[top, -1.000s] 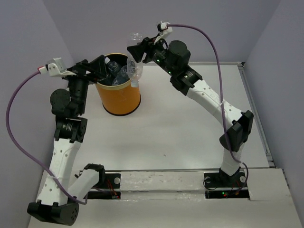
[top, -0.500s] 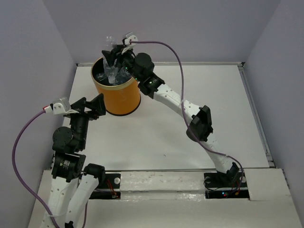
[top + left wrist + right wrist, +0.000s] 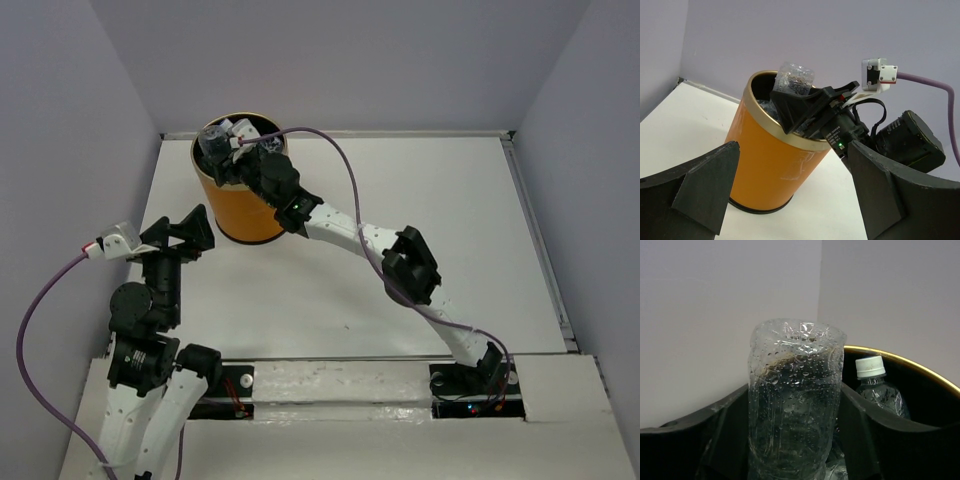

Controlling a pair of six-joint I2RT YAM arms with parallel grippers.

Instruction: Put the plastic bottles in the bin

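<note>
The orange bin [image 3: 248, 205] stands at the far left of the table. My right gripper [image 3: 232, 152] is over its mouth, shut on a clear plastic bottle [image 3: 213, 140] held base up and partly inside the rim. In the right wrist view the held bottle [image 3: 795, 405] fills the space between my fingers, and another bottle with a white cap [image 3: 872, 375] stands inside the bin behind it. The left wrist view shows the bin [image 3: 767, 165] and the held bottle [image 3: 796, 80]. My left gripper [image 3: 185, 232] is open and empty, just in front of the bin.
The bin's pale rim [image 3: 912, 363] curves behind the held bottle. Grey walls stand close behind and left of the bin. The white table [image 3: 400, 270] stretches right of it. My right arm [image 3: 400, 260] reaches diagonally across it.
My right gripper has carried the bottle left and down into the bin's mouth. My left arm has drawn back from the bin toward the near edge.
</note>
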